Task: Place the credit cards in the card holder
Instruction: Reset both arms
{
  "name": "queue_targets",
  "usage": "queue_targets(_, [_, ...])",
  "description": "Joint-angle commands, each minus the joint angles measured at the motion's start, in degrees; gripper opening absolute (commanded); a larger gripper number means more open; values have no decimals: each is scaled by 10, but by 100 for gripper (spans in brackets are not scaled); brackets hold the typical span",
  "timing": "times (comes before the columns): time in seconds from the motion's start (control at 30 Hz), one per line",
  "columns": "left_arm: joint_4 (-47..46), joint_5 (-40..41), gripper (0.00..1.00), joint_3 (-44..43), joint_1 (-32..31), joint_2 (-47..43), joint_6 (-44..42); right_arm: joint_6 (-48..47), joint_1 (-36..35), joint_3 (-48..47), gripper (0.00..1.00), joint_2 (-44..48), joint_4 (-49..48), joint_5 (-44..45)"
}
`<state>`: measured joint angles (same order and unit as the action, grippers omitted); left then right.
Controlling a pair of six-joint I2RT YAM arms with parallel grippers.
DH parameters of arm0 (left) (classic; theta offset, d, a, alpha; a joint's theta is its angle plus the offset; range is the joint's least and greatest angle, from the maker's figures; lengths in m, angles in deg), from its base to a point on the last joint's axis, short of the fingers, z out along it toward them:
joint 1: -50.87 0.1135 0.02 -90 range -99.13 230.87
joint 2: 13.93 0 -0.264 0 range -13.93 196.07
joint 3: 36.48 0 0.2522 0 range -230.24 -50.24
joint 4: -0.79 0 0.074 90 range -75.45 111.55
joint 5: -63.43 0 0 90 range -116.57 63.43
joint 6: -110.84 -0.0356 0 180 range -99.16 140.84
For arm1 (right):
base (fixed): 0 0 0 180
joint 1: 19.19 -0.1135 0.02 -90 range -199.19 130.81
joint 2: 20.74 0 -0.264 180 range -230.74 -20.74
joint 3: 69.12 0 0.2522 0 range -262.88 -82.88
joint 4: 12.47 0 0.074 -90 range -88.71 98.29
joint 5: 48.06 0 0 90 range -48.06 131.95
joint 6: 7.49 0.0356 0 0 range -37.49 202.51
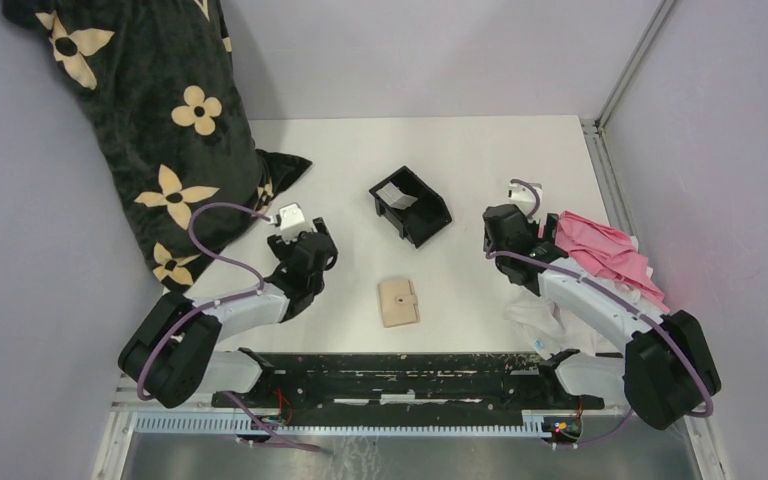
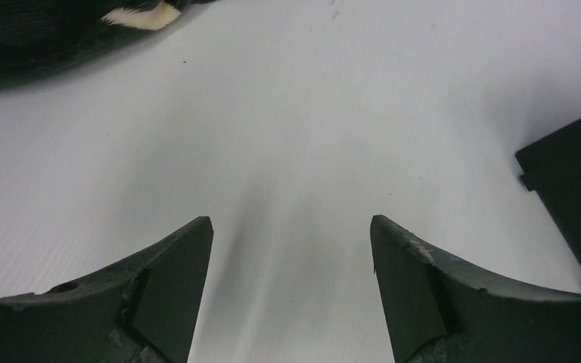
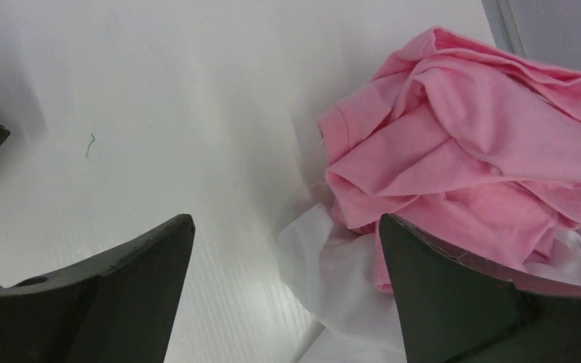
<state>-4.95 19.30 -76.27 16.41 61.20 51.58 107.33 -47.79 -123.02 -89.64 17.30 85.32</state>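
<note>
One tan card holder (image 1: pixel 398 302), flat

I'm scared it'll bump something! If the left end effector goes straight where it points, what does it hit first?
Probably just the bare table; the black tray lies off to the right, the flowered cloth to the left.

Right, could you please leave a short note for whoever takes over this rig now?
Left tool: open, empty, over bare table, left of the wallet.
Right tool: open, empty, beside the pink cloth.
Wallet: lies closed, between the arms.
Black tray: a pale piece, maybe a card, sits in one compartment.
Done: cannot tell; no other cards in view, wallet contents hidden.
Left: check the pale piece; if it is a card, it goes into the wallet.
</note>
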Motion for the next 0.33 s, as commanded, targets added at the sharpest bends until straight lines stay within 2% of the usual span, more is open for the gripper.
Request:
queue_targets(0.0, [-116,-9,83,51,24,-9,-20,25,1,-64,99,-53,34,-8])
queue_targets(0.17, [-144,-13,82,61,27,-4,-42,47,1,-77,100,-87,53,-3])
queue_targets(0.3, [-156,-8,81,73,27,-2,-32,34,0,-15,100,-23,-11,-19])
